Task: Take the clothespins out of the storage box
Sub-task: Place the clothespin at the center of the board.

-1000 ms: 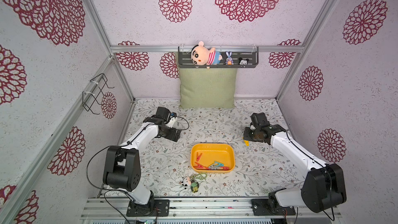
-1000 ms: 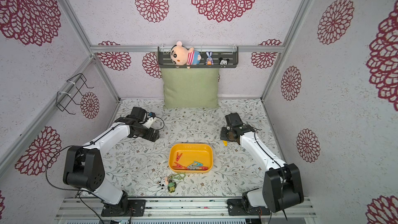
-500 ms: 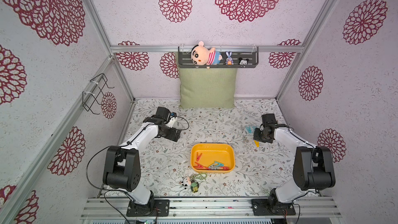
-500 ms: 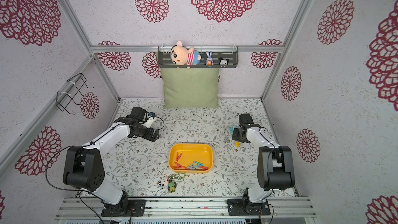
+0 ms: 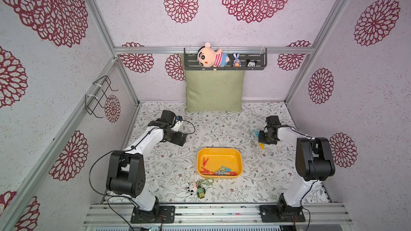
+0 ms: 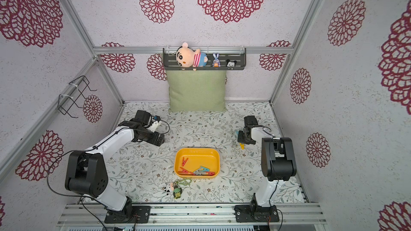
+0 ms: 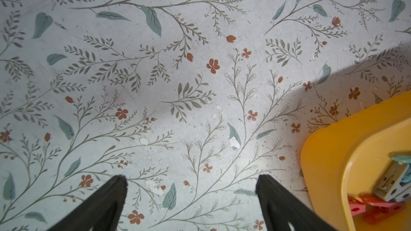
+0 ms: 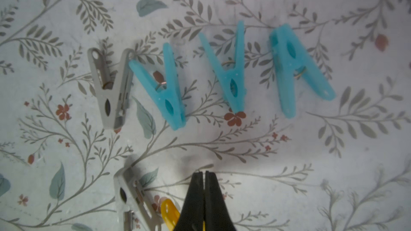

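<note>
The yellow storage box [image 5: 219,152] [image 6: 196,151] sits on the floral mat at front centre. Inside it lie red clothespins [image 5: 205,161] and a grey-and-teal heap [image 5: 223,170]. My left gripper [image 7: 191,181] stands open over bare mat to the left of the box rim [image 7: 329,152]. My right gripper [image 8: 204,172] is shut at the right side of the mat. Beyond it lie a grey clothespin [image 8: 109,89] and three teal ones [image 8: 231,72] in a row. A second grey clothespin [image 8: 133,201] lies beside its fingers, which hold a yellow one.
A plush keychain [image 5: 196,188] with a green chain lies just in front of the box. A green pillow [image 5: 214,92] leans on the back wall under a dark shelf [image 5: 224,60] with toys. A wire rack [image 5: 100,96] hangs on the left wall.
The right arm has folded back, its elbow swinging in, and its shut gripper has shifted a little to the right. The left arm has not moved.
</note>
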`<state>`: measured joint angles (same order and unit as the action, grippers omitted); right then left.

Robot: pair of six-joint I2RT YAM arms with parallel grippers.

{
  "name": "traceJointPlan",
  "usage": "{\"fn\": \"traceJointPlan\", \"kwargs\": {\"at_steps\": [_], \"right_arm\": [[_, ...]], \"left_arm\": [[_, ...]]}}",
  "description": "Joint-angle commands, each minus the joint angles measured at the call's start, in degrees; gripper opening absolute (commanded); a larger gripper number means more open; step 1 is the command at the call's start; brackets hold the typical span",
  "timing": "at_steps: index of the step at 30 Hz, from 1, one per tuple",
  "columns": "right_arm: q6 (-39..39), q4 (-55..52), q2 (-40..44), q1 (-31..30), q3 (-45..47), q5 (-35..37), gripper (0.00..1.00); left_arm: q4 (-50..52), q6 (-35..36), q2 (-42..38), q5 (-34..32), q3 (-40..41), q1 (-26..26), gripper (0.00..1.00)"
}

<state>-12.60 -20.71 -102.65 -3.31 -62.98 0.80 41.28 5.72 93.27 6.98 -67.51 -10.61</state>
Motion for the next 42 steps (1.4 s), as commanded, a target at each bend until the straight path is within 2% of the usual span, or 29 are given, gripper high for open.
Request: {"fn": "traceJointPlan", "kwargs": {"at_steps": [1, 22, 34, 42], "right_arm": [[1.24, 0.23, -1.01, -0.12, -1.78, -0.80, 0.00], [0.86, 0.41, -3.66, -1.85, -3.15, -0.67, 0.00], [1.53, -0.65, -3.07, -1.95, -3.07, 1.84, 0.00], [1.44, -0.65, -3.82, -1.96, -3.99, 1.84, 0.03]], "left_arm": [[-0.62, -0.34, -1.34, 0.56, 0.46, 0.07, 0.99], [-0.54, -0.32, -1.50, 0.49, 0.49, 0.06, 0.99], [-0.61, -0.27, -1.69, 0.54, 0.46, 0.06, 0.99], [-0.58, -0.27, -1.86, 0.40, 0.55, 0.06, 0.99]]}}
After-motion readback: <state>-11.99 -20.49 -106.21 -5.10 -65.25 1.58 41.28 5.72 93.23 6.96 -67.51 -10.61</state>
